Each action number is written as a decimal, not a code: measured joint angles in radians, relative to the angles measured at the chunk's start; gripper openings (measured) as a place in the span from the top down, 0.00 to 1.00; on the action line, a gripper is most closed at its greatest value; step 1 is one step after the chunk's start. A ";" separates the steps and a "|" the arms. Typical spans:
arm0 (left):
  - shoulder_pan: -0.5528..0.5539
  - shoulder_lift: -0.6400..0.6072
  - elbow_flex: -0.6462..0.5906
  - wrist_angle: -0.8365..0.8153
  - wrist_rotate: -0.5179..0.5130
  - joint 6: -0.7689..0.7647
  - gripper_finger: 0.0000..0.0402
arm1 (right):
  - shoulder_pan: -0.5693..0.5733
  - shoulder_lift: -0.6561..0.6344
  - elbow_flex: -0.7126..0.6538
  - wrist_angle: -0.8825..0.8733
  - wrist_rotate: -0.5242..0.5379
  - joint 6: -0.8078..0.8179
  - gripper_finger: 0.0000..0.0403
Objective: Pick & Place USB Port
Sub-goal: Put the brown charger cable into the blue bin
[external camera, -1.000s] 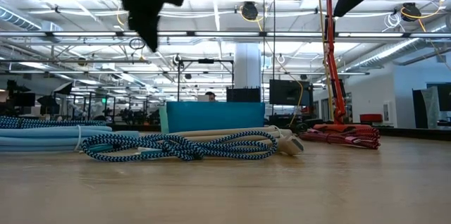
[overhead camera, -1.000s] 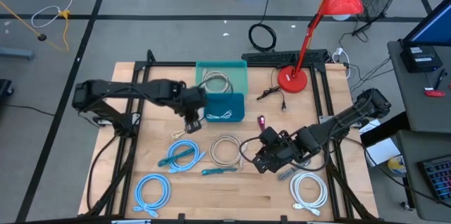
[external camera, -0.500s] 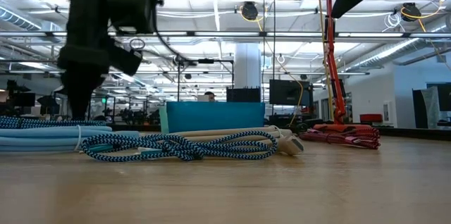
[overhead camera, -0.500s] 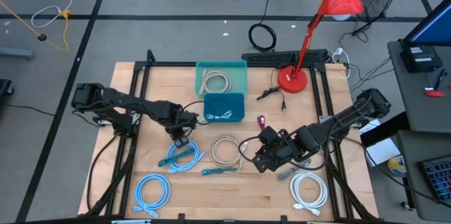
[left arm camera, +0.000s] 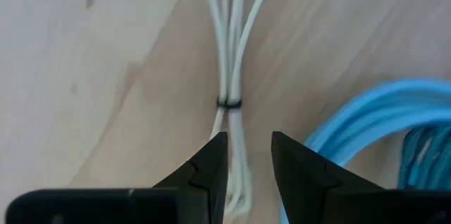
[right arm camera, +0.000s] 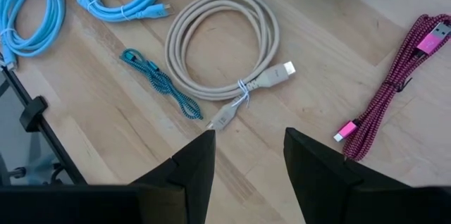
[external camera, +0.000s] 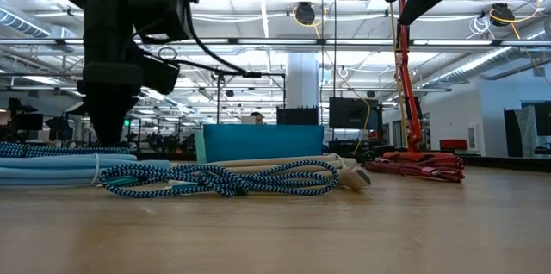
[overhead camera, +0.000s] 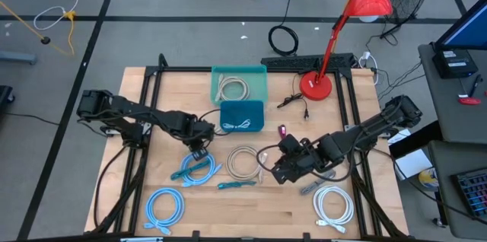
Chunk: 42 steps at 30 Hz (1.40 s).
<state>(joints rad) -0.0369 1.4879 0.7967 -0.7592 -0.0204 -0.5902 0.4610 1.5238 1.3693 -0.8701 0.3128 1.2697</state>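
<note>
On the wooden tabletop (overhead camera: 251, 204), a teal bin (overhead camera: 240, 97) sits at the far middle, and the left claw (overhead camera: 199, 151), which a second ago was raised beside the bin's near left corner, has been brought down just in front of that corner. Its fingers (left arm camera: 211, 171) are narrowly parted astride a thin white cable (left arm camera: 229, 76) lying flat beside a light-blue coil (overhead camera: 196, 167). The right claw (overhead camera: 280, 167), unmoved in front and right of the bin, is held open and empty above a beige cable (right arm camera: 225, 48).

Wooden table (overhead camera: 266, 211) strewn with cables (overhead camera: 243, 161)
</note>
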 joint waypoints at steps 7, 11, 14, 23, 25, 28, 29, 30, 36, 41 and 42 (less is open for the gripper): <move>0.000 0.000 0.002 0.035 -0.055 0.043 0.72 | -0.003 0.000 0.000 0.024 0.000 -0.002 0.60; 0.020 0.000 0.002 0.049 -0.066 0.065 0.72 | -0.005 0.000 0.000 0.029 -0.001 -0.006 0.60; 0.041 0.000 0.002 0.071 -0.033 0.065 0.67 | -0.011 0.000 0.000 0.029 -0.001 -0.006 0.60; 0.071 0.062 0.002 0.103 -0.014 0.081 0.35 | -0.017 0.000 0.000 0.035 -0.002 -0.007 0.60; 0.068 0.076 0.003 0.111 -0.035 0.081 0.32 | -0.017 0.000 0.000 0.036 -0.002 -0.008 0.60; 0.069 0.106 0.003 0.118 -0.045 0.080 0.31 | -0.017 0.001 0.000 0.036 -0.003 -0.008 0.60; 0.069 0.116 0.006 0.125 -0.047 0.080 0.31 | -0.017 0.001 0.000 0.036 -0.003 -0.009 0.60; 0.068 0.125 0.008 0.126 -0.046 0.082 0.32 | -0.017 0.001 0.000 0.036 -0.003 -0.010 0.60; 0.058 0.163 0.009 0.125 -0.038 0.089 0.52 | -0.014 0.001 0.000 0.036 -0.004 -0.010 0.60; 0.061 0.158 0.008 0.113 -0.040 0.090 0.79 | -0.014 0.001 0.000 0.036 -0.026 -0.020 0.60; 0.062 0.156 0.007 0.105 -0.039 0.089 0.85 | -0.014 0.001 0.000 0.036 -0.027 -0.023 0.60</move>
<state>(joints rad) 0.0254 1.6436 0.8034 -0.6540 -0.0592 -0.5013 0.4465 1.5246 1.3693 -0.8344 0.2859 1.2471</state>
